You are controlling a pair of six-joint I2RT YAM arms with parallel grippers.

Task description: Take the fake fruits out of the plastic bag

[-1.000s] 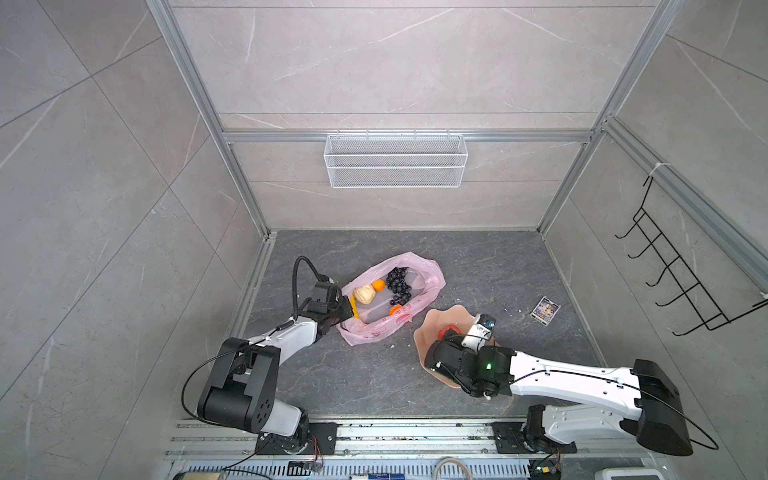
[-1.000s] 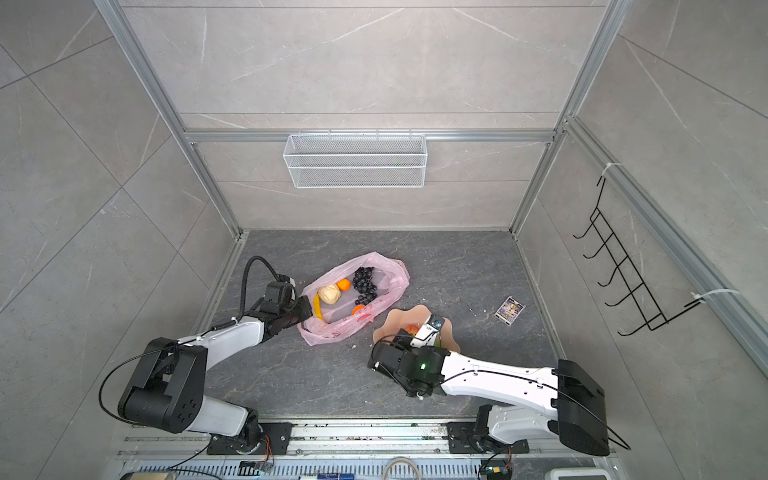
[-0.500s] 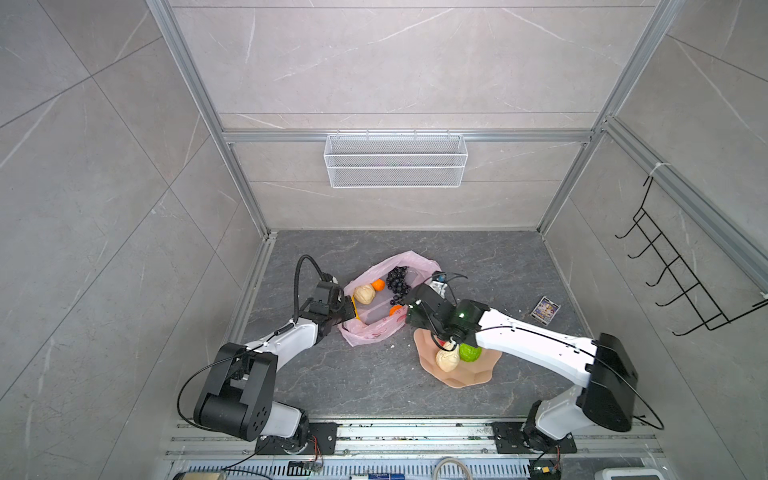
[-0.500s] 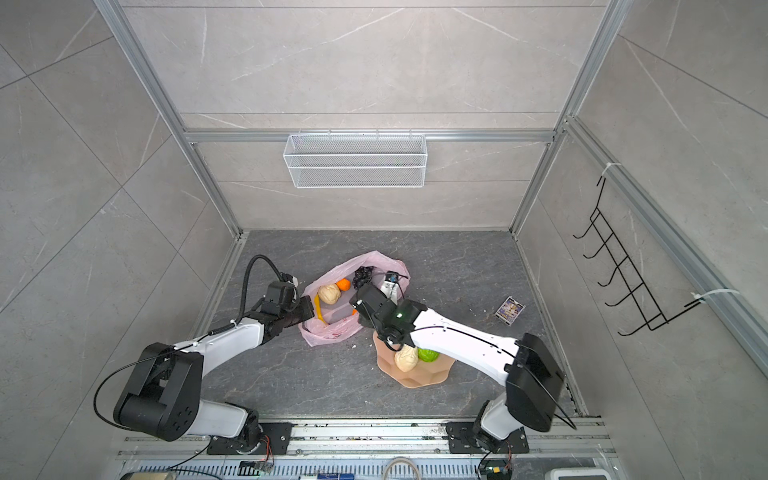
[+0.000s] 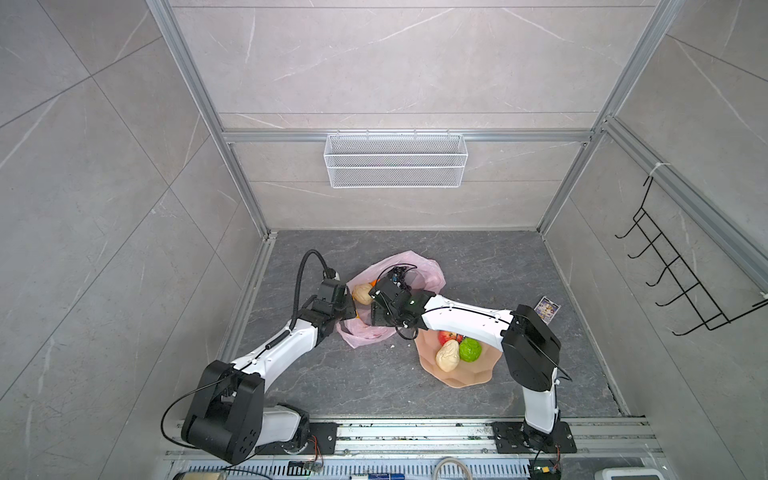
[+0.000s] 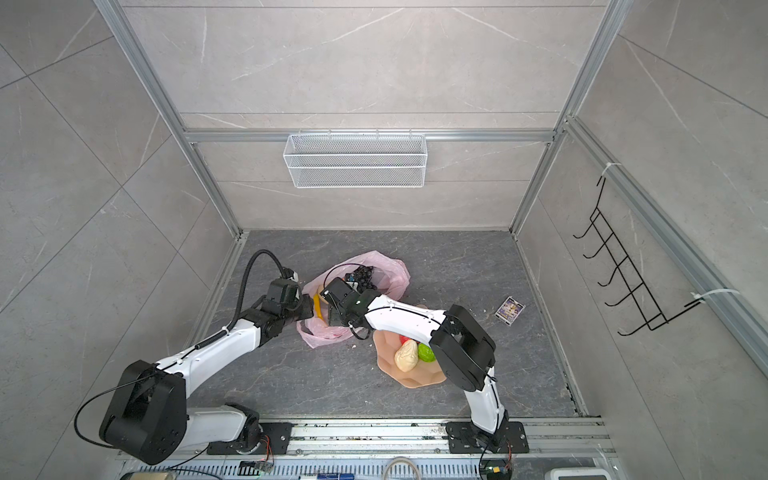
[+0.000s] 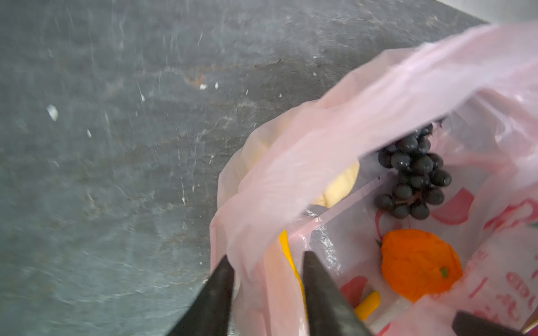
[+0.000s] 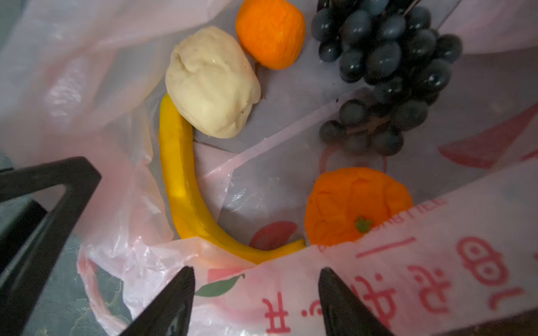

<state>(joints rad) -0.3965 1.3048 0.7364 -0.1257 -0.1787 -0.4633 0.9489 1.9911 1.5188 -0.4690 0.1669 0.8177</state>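
My left gripper (image 7: 267, 260) has its jaws apart astride the pink plastic bag (image 8: 407, 276) rim, seemingly propping the mouth rather than pinching. Right gripper (image 8: 256, 275) hovers, jaws spread, over the banana (image 8: 177, 180) and orange (image 8: 349, 203) inside, ready to pick for the peach dish (image 5: 473, 374).

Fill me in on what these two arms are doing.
They are emptying a pink plastic bag. The left claw, open, straddles the bag's rim; the right claw hangs open over its mouth. A banana, two oranges, grapes and a beige lump lie inside; three fake fruits sit on the peach dish.
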